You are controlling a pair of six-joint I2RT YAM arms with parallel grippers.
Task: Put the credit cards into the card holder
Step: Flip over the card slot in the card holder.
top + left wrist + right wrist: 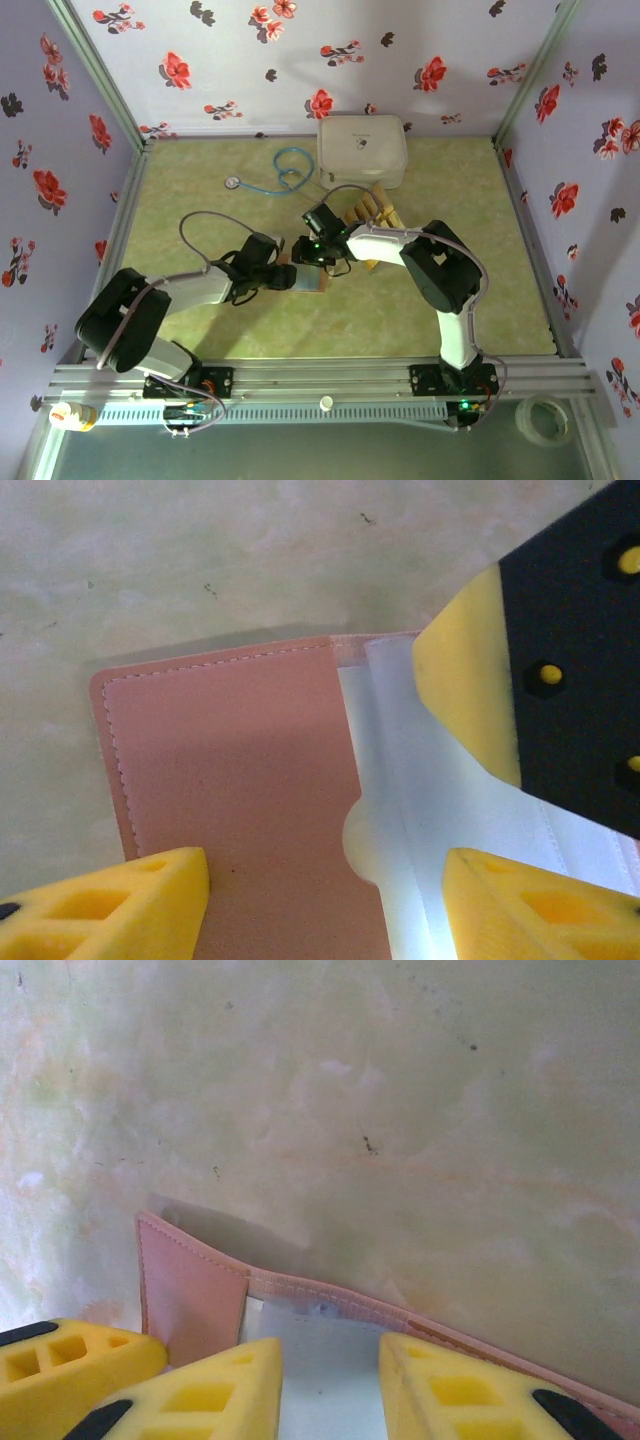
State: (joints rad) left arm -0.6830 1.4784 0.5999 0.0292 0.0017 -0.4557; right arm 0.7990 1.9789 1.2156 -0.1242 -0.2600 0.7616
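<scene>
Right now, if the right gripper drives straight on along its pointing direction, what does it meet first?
The card holder: its pale inside lies between the fingertips of the right gripper, its brown edge just ahead. Past that, table. Depth is unclear; it may already touch.

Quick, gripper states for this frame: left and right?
Left gripper: open, fingers spread over the open card holder.
Right gripper: jaws slightly apart at the card holder's pale inside; whether it grips anything cannot be told.

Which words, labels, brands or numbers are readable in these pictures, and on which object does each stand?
No text can be read.
The white case: a faint small mark on its lid, too small to read.
The card holder: plain surface with stitching, no print visible.
</scene>
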